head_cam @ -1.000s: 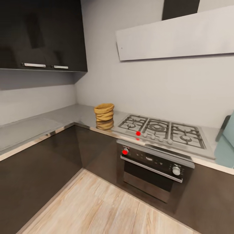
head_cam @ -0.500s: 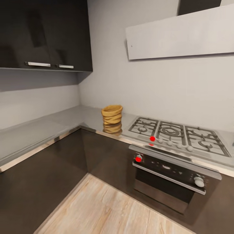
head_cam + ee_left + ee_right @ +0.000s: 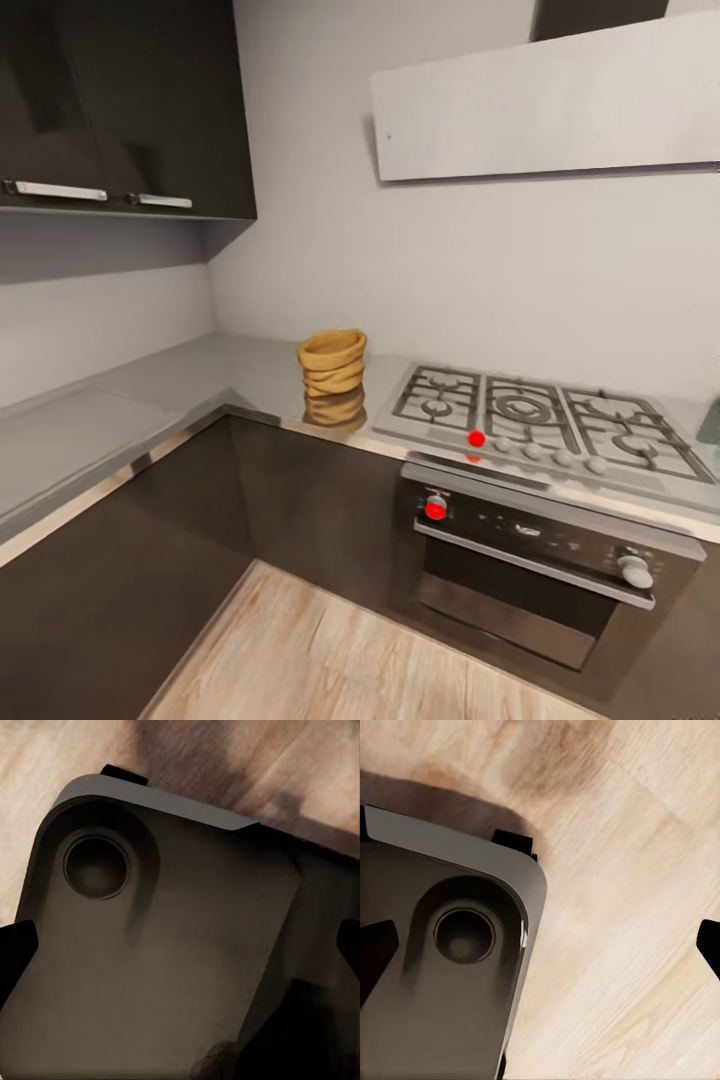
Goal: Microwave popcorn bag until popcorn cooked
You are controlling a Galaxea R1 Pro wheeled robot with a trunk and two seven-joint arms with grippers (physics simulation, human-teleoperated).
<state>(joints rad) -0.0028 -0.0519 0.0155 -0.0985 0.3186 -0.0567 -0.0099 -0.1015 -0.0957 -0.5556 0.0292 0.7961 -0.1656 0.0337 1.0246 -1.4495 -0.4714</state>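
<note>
Both grippers' fingertips [image 3: 16,945] [image 3: 376,945] spread wide, holding nothing

The head camera looks forward and down at a kitchen corner, the stove [image 3: 535,415] at centre right. Both wrist cameras face straight down, close above the robot base [image 3: 165,945] and wood floor [image 3: 622,945], which they share.

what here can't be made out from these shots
- Inside of the popcorn bag, head view: its rolled rim hides any kernels.
- Microwave, head view: cut off by the right edge, just a pale-blue sliver, so door and knobs can't be seen.
- Oven panel markings, head view: too small and blurred to read.
- Left gripper and right gripper, wrist views: only dark fingertips at the frame edges, apart, nothing between them.
</note>
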